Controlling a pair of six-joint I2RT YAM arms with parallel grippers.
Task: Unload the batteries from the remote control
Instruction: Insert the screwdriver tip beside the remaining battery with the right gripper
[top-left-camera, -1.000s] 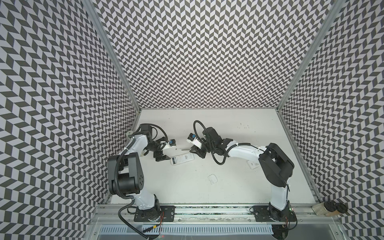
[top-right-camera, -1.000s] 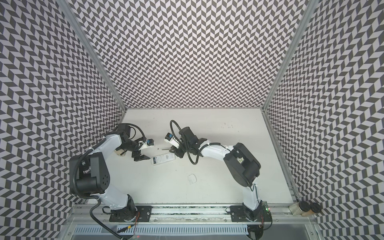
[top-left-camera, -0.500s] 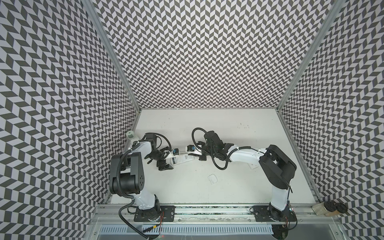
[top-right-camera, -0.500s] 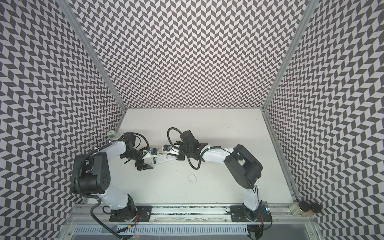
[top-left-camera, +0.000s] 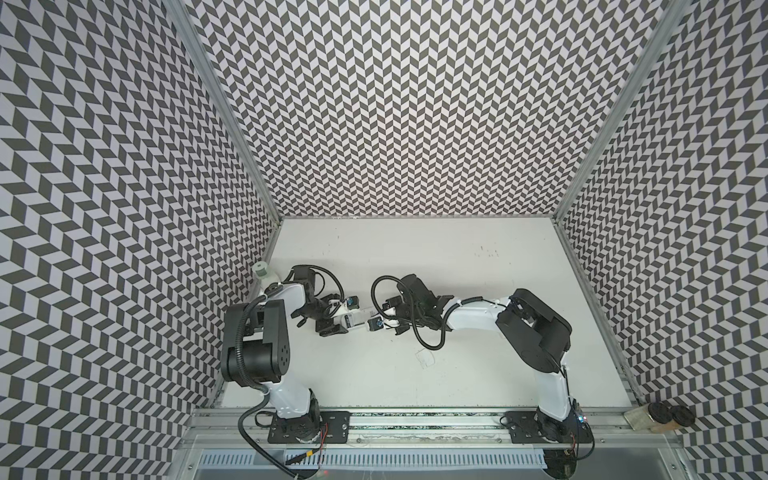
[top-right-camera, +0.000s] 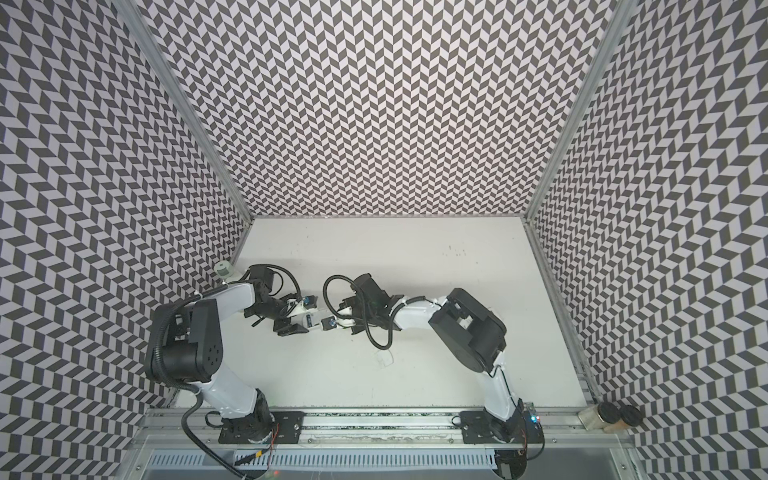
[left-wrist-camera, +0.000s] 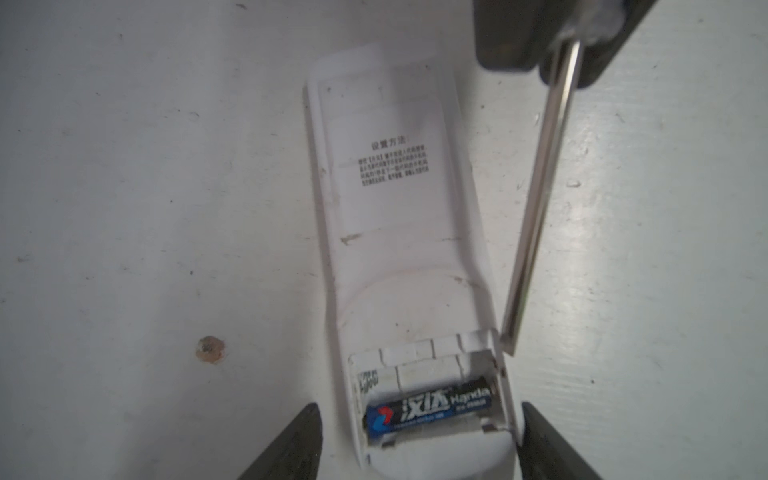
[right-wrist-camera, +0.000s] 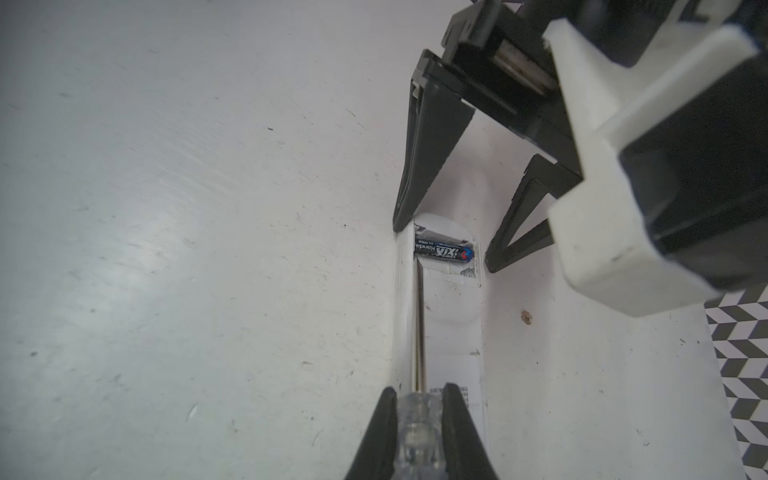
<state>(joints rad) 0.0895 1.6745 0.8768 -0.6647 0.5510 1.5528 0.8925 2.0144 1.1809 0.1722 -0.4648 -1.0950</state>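
The white remote control (left-wrist-camera: 399, 216) lies back up on the table with its battery bay uncovered. One of the batteries (left-wrist-camera: 428, 409), black with blue print, sits across the bay, also seen as a battery (right-wrist-camera: 444, 250) in the right wrist view. My left gripper (left-wrist-camera: 419, 405) is open and straddles the bay end of the remote, one finger close to each side. My right gripper (right-wrist-camera: 420, 390) is shut on the clear handle of a screwdriver (right-wrist-camera: 417, 432). Its metal shaft (left-wrist-camera: 540, 195) runs along the remote, tip at the bay's edge. In both top views the grippers meet over the remote (top-left-camera: 360, 322).
A small clear cover (top-left-camera: 424, 357) lies on the white table (top-left-camera: 415, 257) nearer the front. A green-capped container (top-left-camera: 262, 270) stands by the left wall. Two dark-lidded jars (top-left-camera: 660, 415) sit outside the front right corner. A brown spot (left-wrist-camera: 210, 348) marks the table beside the remote.
Both arms have closed in on the remote. The left gripper came over its bay end and its jaws have narrowed. The right gripper brought the screwdriver left along the remote.
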